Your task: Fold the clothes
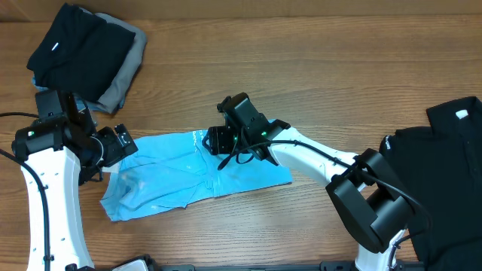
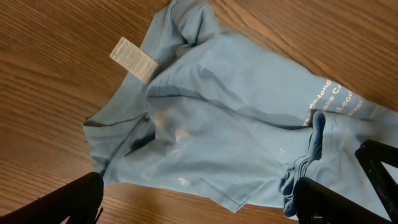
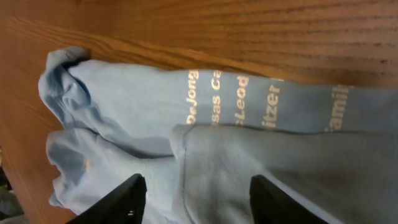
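Far left on the counter (image 1: 301, 60) sits a folded black garment (image 1: 75, 45). The left gripper (image 1: 120, 144), jaws wide and empty, hovers by the left end of the crumpled light blue T-shirt (image 1: 173, 177) (white label (image 2: 132, 59) showing) mid-counter. The right gripper (image 1: 216, 141), likewise parted and empty, is over its lettering (image 3: 249, 99). A second black garment (image 1: 444, 173) lies far right.

the t-shirt (image 1: 188, 169) lay on the table (image 1: 316, 60), reaching from one claw to the other. the left claw (image 1: 126, 144) stood over one end, with the neck label (image 2: 132, 60) ahead of it. the right claw (image 1: 214, 141) stood over the far edge, just short of the lettering (image 3: 214, 99). a folded pile (image 1: 83, 53) sat beyond the left claw. another garment (image 1: 444, 173) lay well apart, right of the right claw.
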